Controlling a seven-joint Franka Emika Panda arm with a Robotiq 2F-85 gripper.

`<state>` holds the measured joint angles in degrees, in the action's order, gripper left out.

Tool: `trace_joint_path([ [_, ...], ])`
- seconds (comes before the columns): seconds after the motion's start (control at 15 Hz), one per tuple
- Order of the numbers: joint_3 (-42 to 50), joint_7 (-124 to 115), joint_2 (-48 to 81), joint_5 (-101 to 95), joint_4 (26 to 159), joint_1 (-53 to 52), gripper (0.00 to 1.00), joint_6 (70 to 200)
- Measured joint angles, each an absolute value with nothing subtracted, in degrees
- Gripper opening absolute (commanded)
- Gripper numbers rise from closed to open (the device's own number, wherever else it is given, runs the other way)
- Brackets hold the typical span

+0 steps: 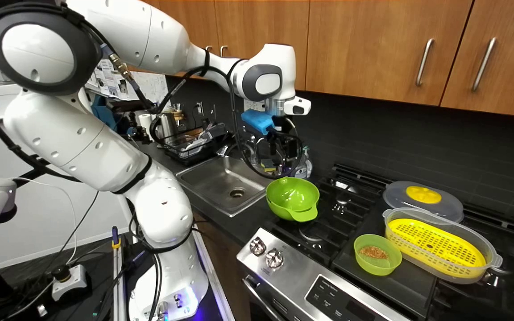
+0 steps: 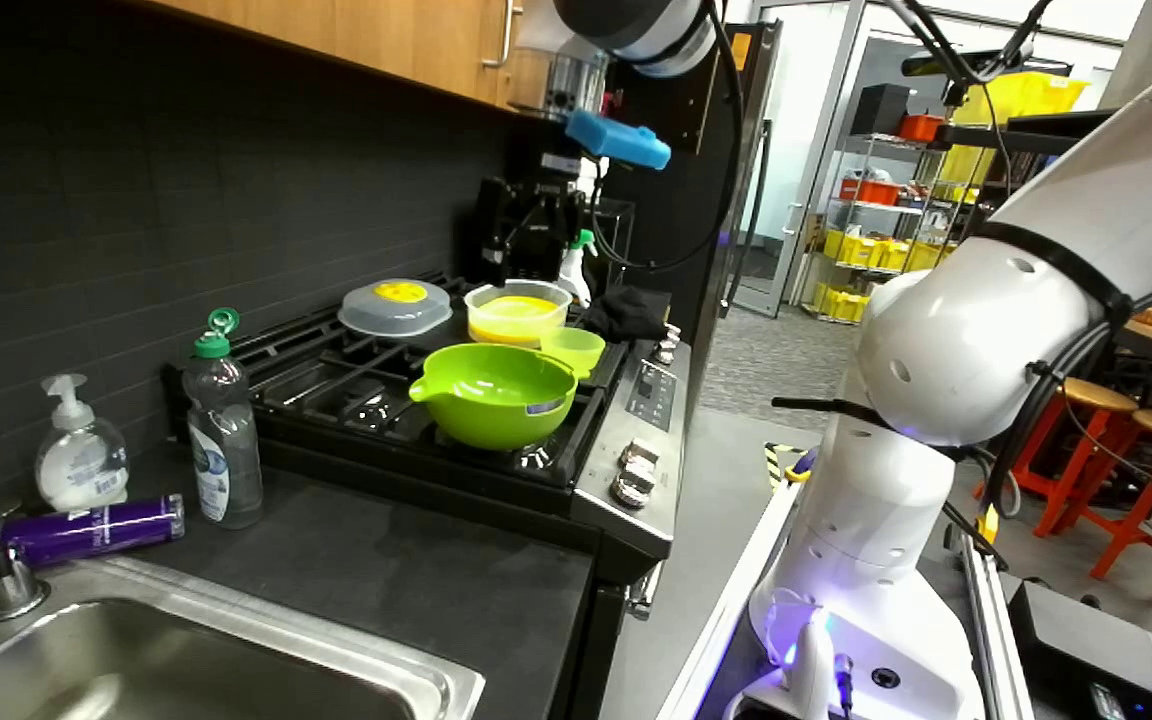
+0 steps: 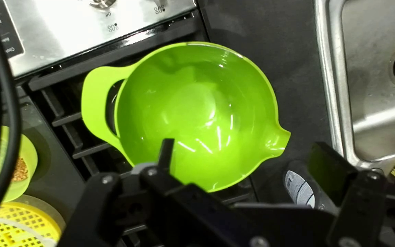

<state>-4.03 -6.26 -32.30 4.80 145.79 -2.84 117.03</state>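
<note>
Green bowl point(image 3: 197, 103): on stove point(image 3: 57, 37); wrist view, handle point(image 3: 93, 103) nine o'clock, spout point(image 3: 275, 142) four.
Fingers point(image 3: 333, 173): spread, empty, above the bowl.
Bowl approach: under way, I judge; alignment, then lowering, seems called for.

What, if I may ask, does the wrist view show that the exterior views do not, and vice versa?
Only the wrist view shows the opening through the handle of the green bowl. Only the exterior views show the white robot arm, the wooden cabinets and the lid with a yellow middle. All three views share the green bowl, the small green cup, the sink and the end effector.
</note>
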Motion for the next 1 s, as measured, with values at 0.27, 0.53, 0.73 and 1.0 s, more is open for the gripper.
trace_joint_path([
  [0.27,-2.75,-6.26,-32.3,4.8,144.86,-1.9,1.0,117.03],
  [0.53,-1.39,-6.26,-32.3,4.8,143.96,-1.17,1.0,117.03],
  [0.73,-0.91,-6.26,-32.3,4.8,143.9,-0.63,1.0,117.03],
  [1.0,0.16,-6.26,-31.9,4.8,144.1,0.52,1.0,116.98],
])
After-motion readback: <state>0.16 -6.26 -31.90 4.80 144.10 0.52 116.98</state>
